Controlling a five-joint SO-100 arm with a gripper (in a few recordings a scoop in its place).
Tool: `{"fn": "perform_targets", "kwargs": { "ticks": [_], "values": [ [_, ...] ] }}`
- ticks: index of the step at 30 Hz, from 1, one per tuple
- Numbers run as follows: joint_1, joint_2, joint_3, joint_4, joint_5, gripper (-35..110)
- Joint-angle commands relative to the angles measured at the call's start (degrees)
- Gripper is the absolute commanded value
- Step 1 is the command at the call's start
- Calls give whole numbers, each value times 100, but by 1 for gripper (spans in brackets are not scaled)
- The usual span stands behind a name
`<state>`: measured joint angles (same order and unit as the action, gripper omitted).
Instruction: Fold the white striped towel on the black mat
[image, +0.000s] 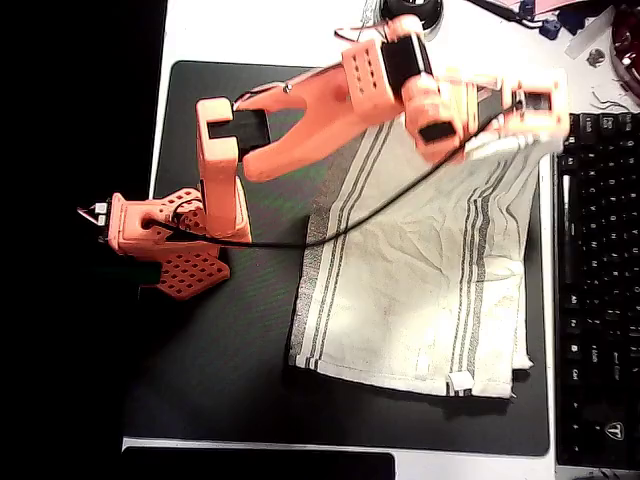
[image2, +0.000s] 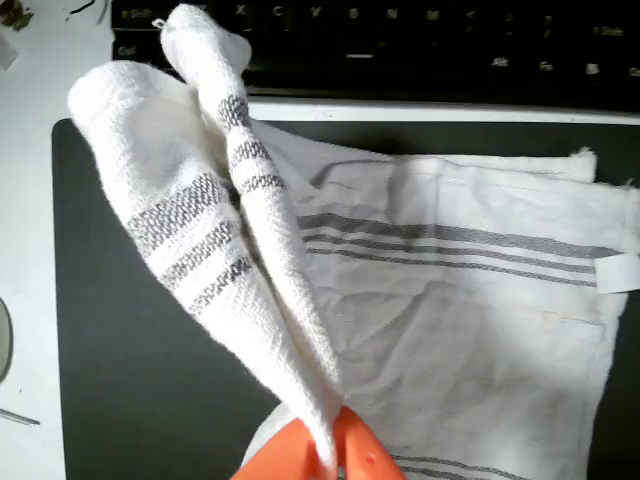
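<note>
The white striped towel (image: 420, 290) lies spread on the right half of the black mat (image: 230, 380), grey stripe bands running down it and a small tag at its near edge. My orange gripper (image: 535, 108) is at the towel's far right corner, beside the keyboard. In the wrist view the gripper (image2: 325, 455) is shut on a pinched corner of the towel (image2: 210, 210), which rises from the fingers as a lifted, bunched fold. The remaining cloth (image2: 470, 330) lies flat on the mat (image2: 130, 380).
A black keyboard (image: 598, 290) runs along the mat's right edge, close to the gripper. The arm's orange base (image: 165, 240) stands on the mat's left side, with a black cable (image: 330, 235) crossing over the towel. Small clutter sits at the far right corner of the table.
</note>
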<state>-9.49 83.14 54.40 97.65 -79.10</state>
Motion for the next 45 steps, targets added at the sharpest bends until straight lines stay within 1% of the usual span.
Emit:
{"fn": "perform_targets", "kwargs": {
  "ticks": [1, 5, 10, 16, 21, 25, 28, 30, 32, 36, 40, 45],
  "values": [
    [510, 694, 220, 70, -220, 0],
    [1362, 905, 492, 18, -571, 0],
    [2522, 738, 976, -466, -1195, 0],
    [3393, 369, 1652, -773, -1696, 0],
    [3788, 35, 1705, -1151, -1916, 10],
    [3938, 167, 1485, -923, -2153, 13],
    [3973, 334, 1362, -668, -2127, 15],
    [3938, 448, 1292, -299, -2083, 15],
    [3902, 686, 1547, 35, -2083, 15],
    [4087, 1433, 2751, 88, -2373, 15],
    [4474, 1705, 3823, -114, -2733, 15],
    [4852, 1222, 4271, -712, -2883, 15]
  ]
}}
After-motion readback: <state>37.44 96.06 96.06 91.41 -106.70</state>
